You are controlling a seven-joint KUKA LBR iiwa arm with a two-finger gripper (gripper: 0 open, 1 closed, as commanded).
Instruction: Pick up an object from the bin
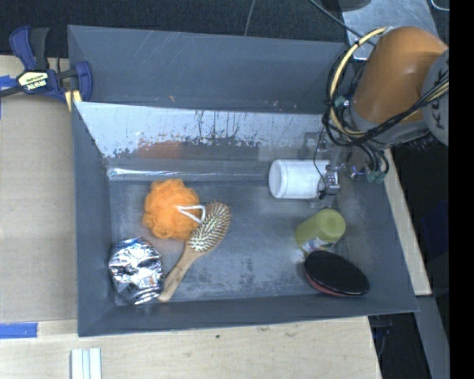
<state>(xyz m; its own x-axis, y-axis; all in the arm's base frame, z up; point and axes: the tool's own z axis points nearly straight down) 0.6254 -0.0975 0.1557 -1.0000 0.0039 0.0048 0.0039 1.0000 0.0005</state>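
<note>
1. The arm, with its orange cover (396, 68) and a bundle of cables (341, 93), comes in over the right rim of the grey bin (221, 65).
2. The jaws hang low over the right half of the bin floor, close to the back wall.
3. Nearest to them is a white cylinder (295, 179). It lies on its side along the foot of the back wall, with its right end at the jaws.
4. Whether the jaws touch the cylinder or stand just beside it cannot be told. Neither can whether they are wide, narrow or closed on it, as the wrist hardware covers that spot.
5. Just in front of the jaws lies a small yellow-green cup-like thing (321, 227), apart from the cylinder.
6. Just in front of that, in the front right corner, lies a black oval thing (336, 273) with a reddish lower edge.
7. Well apart, in the left half, sits an orange mesh bath sponge (167, 207) with a white loop.
8. A wooden hairbrush (197, 242) lies with its bristled head against the sponge's right side. Its handle runs to the front left.
9. The handle's end lies by a crumpled foil ball (136, 271) in the front left corner.
</note>
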